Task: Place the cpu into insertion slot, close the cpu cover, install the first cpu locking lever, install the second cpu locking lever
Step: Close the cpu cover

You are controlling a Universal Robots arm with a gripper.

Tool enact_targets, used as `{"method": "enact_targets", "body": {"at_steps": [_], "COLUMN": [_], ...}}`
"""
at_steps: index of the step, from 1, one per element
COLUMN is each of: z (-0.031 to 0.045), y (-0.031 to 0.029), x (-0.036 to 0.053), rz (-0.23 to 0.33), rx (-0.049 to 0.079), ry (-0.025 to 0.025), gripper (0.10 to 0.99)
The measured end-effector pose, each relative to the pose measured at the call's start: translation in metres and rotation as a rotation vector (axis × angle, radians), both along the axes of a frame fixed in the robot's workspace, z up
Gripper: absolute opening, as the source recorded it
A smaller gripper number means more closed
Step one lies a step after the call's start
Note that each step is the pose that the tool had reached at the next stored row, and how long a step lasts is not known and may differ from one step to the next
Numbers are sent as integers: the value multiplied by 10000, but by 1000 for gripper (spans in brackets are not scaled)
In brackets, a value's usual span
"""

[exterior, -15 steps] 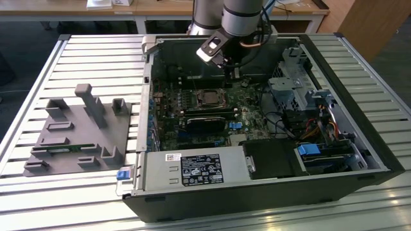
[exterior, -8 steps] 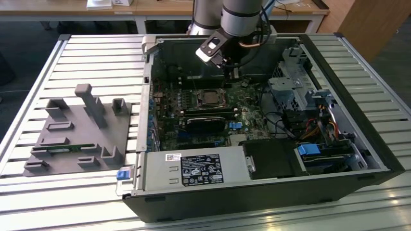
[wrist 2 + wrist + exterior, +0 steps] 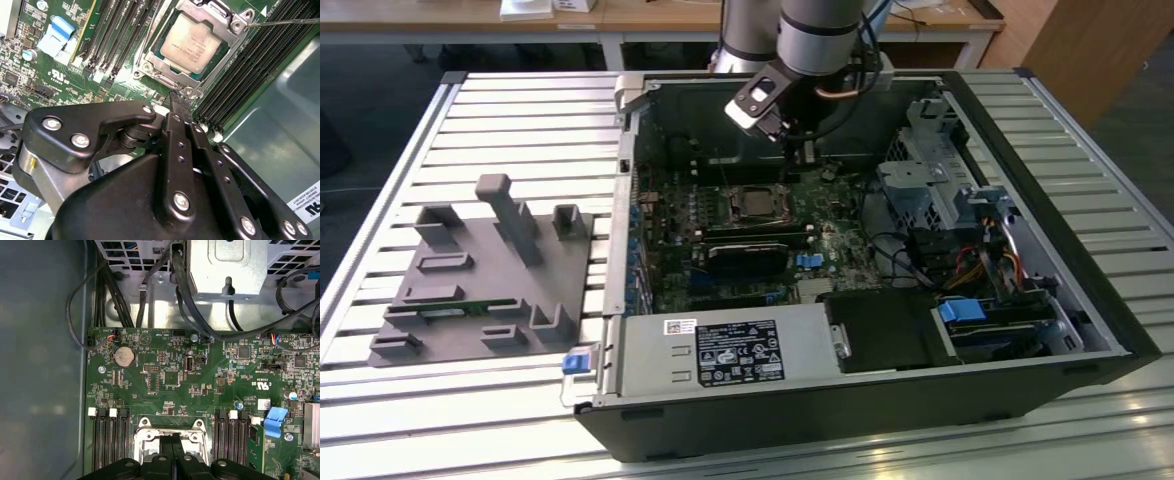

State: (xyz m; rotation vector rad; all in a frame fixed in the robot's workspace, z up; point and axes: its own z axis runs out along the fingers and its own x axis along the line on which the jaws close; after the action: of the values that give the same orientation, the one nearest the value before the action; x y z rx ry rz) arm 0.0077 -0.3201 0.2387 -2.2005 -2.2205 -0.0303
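Silver cpu (image 3: 192, 42) is lying under the closed cpu cover (image 3: 165, 75). At the exterior view's upper middle, the end effector (image 3: 805, 150), fingers together, is hanging near it.

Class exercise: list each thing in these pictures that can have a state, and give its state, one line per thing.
cpu, seated, metal top showing through the cover's cut-out.
cpu cover, closed down flat around the cpu.
gripper, shut, nothing between its fingers, tips close to the cover's edge.
memory slots, all but one empty.
computer case, lying flat with its side open.
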Motion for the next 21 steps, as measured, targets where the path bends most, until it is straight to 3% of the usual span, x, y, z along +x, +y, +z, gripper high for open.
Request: {"method": "enact_targets", "body": {"at_steps": [21], "z": [-17], "y": [0], "x": [-69], "rz": [0], "rx": [1], "ry": [0], "gripper": [106]}}
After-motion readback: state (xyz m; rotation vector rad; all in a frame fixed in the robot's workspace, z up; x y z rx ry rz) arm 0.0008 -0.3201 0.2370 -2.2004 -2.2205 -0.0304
